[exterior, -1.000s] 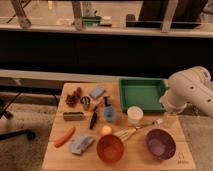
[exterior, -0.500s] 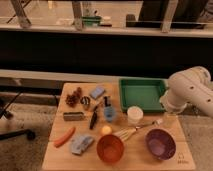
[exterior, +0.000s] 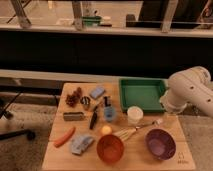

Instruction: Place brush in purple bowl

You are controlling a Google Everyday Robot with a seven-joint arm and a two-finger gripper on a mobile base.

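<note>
The brush (exterior: 93, 119) is a slim black stick lying on the wooden table (exterior: 60, 157), left of centre, between a grey block (exterior: 74, 116) and a blue cup (exterior: 110, 114). The purple bowl (exterior: 160, 144) stands upright at the table's front right, with nothing showing inside it. My white arm (exterior: 192, 90) hangs over the table's right edge. The gripper (exterior: 167, 107) is at the arm's lower end, beside the green tray, well away from the brush and above and behind the purple bowl.
An orange-red bowl (exterior: 110, 148) stands at front centre, with a wire whisk (exterior: 132, 131) between the two bowls. A green tray (exterior: 141, 93), a white cup (exterior: 134, 114), a yellow ball (exterior: 105, 130), a carrot (exterior: 65, 136) and a blue-grey cloth (exterior: 81, 144) are also on the table.
</note>
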